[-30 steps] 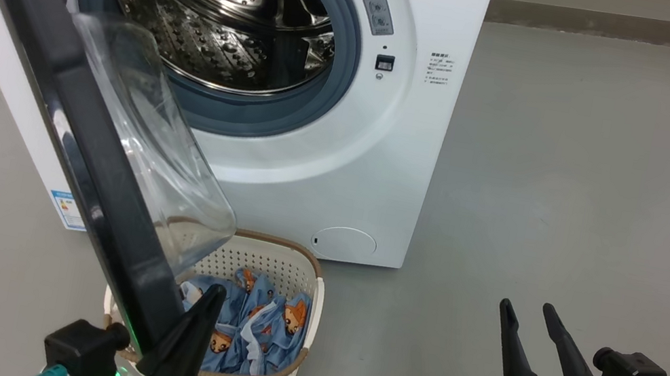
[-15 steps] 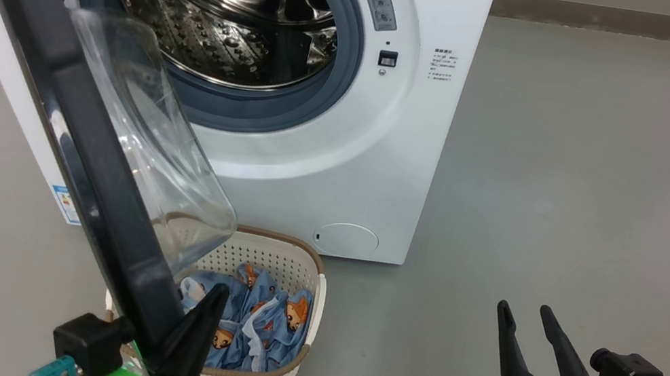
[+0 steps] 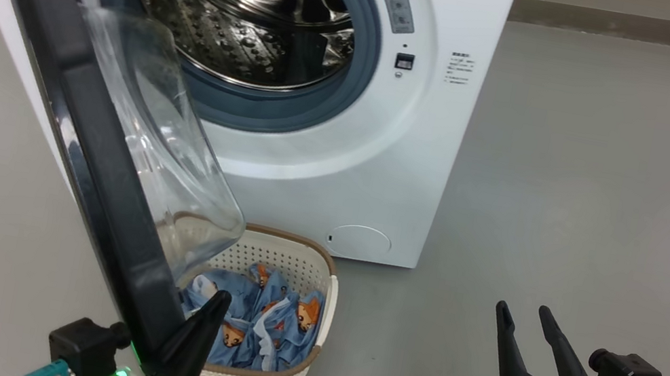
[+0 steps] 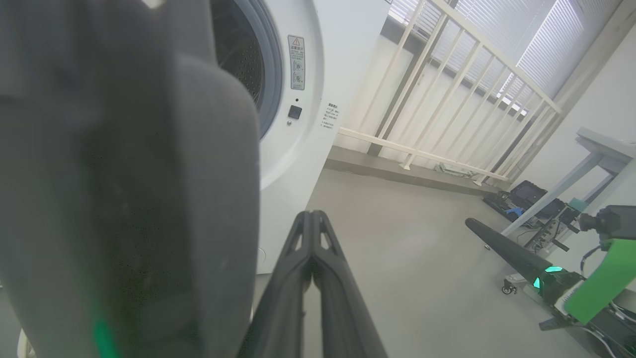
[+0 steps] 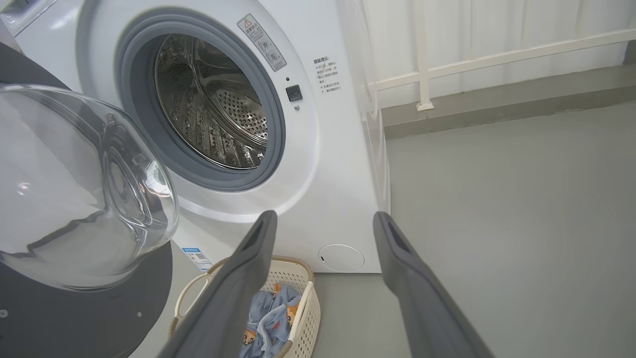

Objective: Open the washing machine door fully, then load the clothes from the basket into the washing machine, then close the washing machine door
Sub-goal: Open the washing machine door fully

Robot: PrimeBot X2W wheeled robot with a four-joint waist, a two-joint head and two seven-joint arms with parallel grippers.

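Grey floor all around, with the white front-loading washing machine standing on it at the upper left of the head view, perforated steel drum shiny inside the grey gasket. Washing machine door open, angled out toward the camera on the washer's left side (glass bowl bulging off the inner face, overlapping the basket's back corner in the head view). Cream basket parked on the floor just in front of the washer's lower front, partly tucked behind the door. Clothes bunched up inside it, light blue with little orange animals. Left gripper low down, right beside the door's bottom edge, fingers pressed together on nothing; can't tell about actual contact with the door. Right gripper well off to the right above bare floor, fingers apart, empty.
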